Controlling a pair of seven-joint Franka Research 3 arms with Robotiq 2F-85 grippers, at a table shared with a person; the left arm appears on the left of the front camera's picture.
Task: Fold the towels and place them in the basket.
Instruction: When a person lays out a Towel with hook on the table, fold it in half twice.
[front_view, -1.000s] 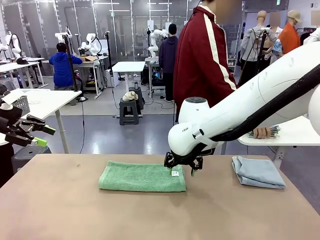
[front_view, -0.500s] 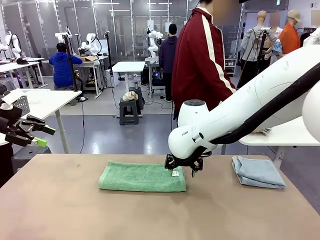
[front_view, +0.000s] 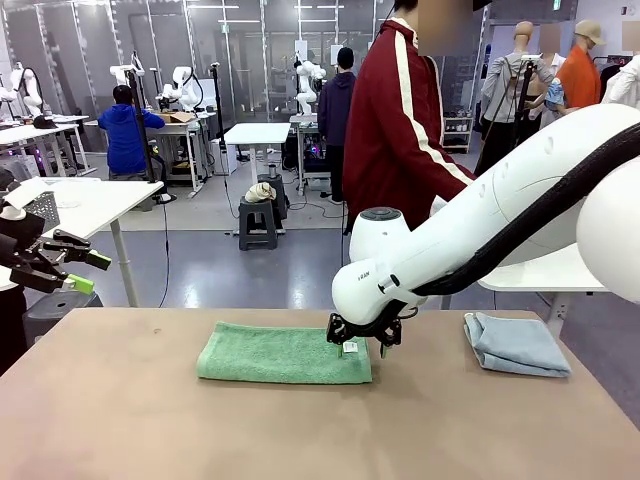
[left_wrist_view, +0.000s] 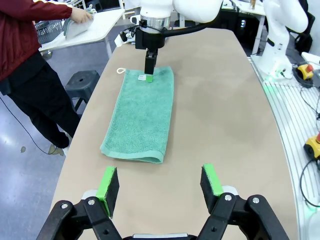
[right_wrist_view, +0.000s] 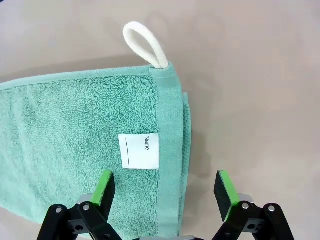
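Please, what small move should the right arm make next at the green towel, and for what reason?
Probably lower the right hand straight down and close it on the short edge of the green terry-cloth towel. Its open fingers hang just above that end, straddling the hem beside the white name tag, and the towel lies folded once on the brown table, so another fold seems due.

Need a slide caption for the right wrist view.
Open right gripper poised over the tagged end of the folded green towel on the table.

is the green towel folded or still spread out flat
Folded. The green towel lies as a narrow strip on the table, and at its tagged end a second layer's edge peeks out beneath the top one.
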